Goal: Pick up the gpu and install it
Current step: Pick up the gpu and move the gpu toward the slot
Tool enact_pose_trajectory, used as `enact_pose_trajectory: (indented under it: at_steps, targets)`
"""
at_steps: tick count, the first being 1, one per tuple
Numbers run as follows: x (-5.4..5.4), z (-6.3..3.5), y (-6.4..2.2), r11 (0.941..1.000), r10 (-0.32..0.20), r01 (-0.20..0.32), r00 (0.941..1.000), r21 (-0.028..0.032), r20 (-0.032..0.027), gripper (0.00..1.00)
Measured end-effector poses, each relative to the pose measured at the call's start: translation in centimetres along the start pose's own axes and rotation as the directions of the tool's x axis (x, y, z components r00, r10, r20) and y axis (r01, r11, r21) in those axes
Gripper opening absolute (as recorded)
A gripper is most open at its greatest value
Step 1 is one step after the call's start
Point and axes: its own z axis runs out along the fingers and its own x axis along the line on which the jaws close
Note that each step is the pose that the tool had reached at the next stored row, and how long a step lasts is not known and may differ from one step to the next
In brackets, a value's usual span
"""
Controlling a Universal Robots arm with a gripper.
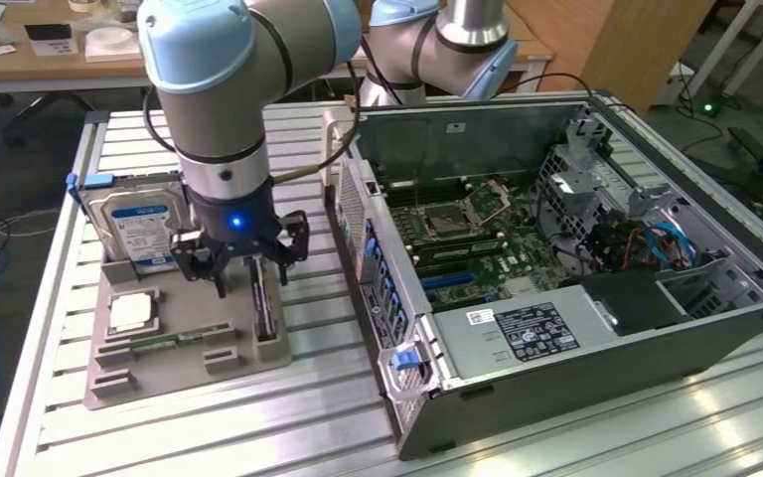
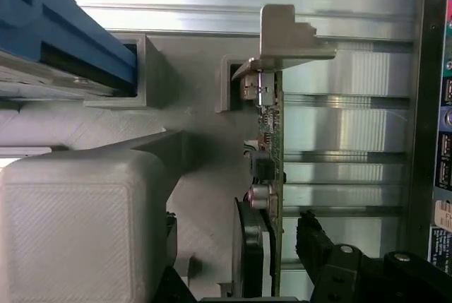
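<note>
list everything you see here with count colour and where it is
graphics card: one, dark, on edge in the tray
hard drive: one, silver, blue-white label, upright in the tray
memory stick: one, green, on edge in the tray
chip: one, silver, flat in the tray
tray: one, grey, on the table
computer case: one, dark, open, exterior view's right
table: one, silver slats
arm: one, grey-blue, above the tray
fingers: two, black, open, either side of the graphics card

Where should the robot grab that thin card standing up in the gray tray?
Probably by the gpu on its two flat faces, midway along its top edge, coming straight down from above. It stands on edge in a slot of the gray tray, so its upper part is free. The bent silver bracket at one end looks awkward to pinch. The open gripper hangs over it that way.
</note>
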Motion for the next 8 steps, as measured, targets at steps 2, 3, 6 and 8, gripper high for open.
enact_pose_trajectory:
  at_steps: [2, 3, 6, 8]
  targets:
    - [-0.06, 0.03, 0.0, 0.9999, 0.01, -0.01, 0.9999, 0.0004, 0.0001, 0.78]
    - [-0.05, 0.03, 0.0, 0.9999, 0.013, -0.013, 0.9999, 0.0005, 0.0, 0.78]
    - [-0.07, 0.04, 0.0, 0.9999, 0.013, -0.013, 0.9999, 0.0003, 0.0002, 0.78]
    - [-0.07, 0.04, -0.01, 0.9999, 0.013, -0.013, 0.9999, 0.001, 0.0002, 0.78]
